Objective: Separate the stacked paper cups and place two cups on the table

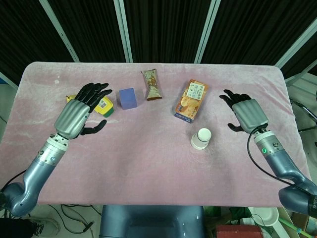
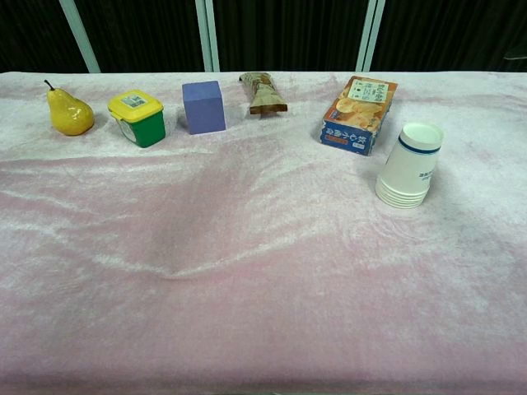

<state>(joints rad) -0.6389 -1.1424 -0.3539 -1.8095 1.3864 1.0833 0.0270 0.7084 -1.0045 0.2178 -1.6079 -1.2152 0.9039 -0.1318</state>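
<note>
A stack of white paper cups stands upside down on the pink cloth, right of centre, with several nested rims showing at its base. In the head view my right hand hovers to the right of the stack, fingers spread and holding nothing. My left hand floats over the left side of the table, open, above the yellow-lidded tub and the pear. Neither hand appears in the chest view.
Along the back stand a yellow pear, a green tub with a yellow lid, a purple cube, a brown snack packet and an orange snack box just behind the cups.
</note>
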